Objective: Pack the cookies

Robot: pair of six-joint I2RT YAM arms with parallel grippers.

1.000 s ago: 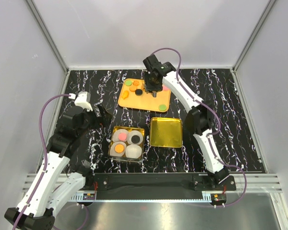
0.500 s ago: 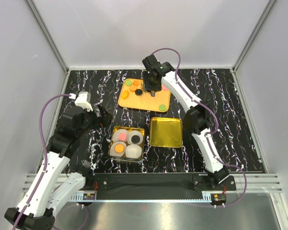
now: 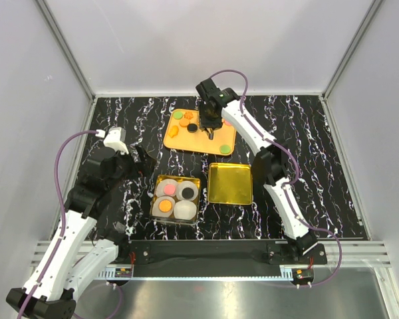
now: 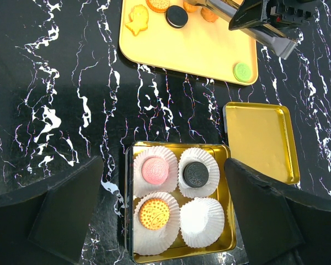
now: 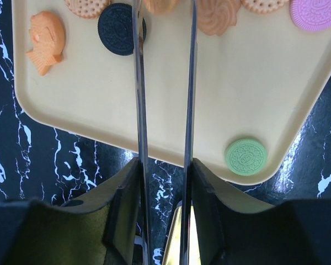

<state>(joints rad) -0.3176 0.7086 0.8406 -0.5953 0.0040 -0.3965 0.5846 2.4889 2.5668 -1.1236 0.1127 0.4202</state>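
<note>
The cookies lie on a yellow tray (image 3: pixel 201 138). In the right wrist view I see a black one (image 5: pixel 120 28), an orange fish (image 5: pixel 46 41), an orange flower (image 5: pixel 216 15), a pink one (image 5: pixel 314 12) and a green one (image 5: pixel 245 156). My right gripper (image 5: pixel 165 165) is shut on metal tongs (image 5: pixel 139 83). Their blades stand apart over the tray, the tips either side of an orange cookie (image 5: pixel 161 5) at the frame edge. My left gripper (image 4: pixel 163 204) is open over the bare table beside the gold tin (image 4: pixel 227 165). In the tin, paper cups hold a pink (image 4: pixel 155 169), a black (image 4: pixel 196 174) and an orange cookie (image 4: pixel 154 213). One cup (image 4: pixel 205 221) is empty.
The tin's gold lid (image 4: pixel 259 141) lies flat right of the tin, just in front of the tray. The table is black marble-patterned (image 3: pixel 120 119), with white walls on three sides.
My right arm has shifted slightly left over the tray with the tongs. My left arm has not moved.
</note>
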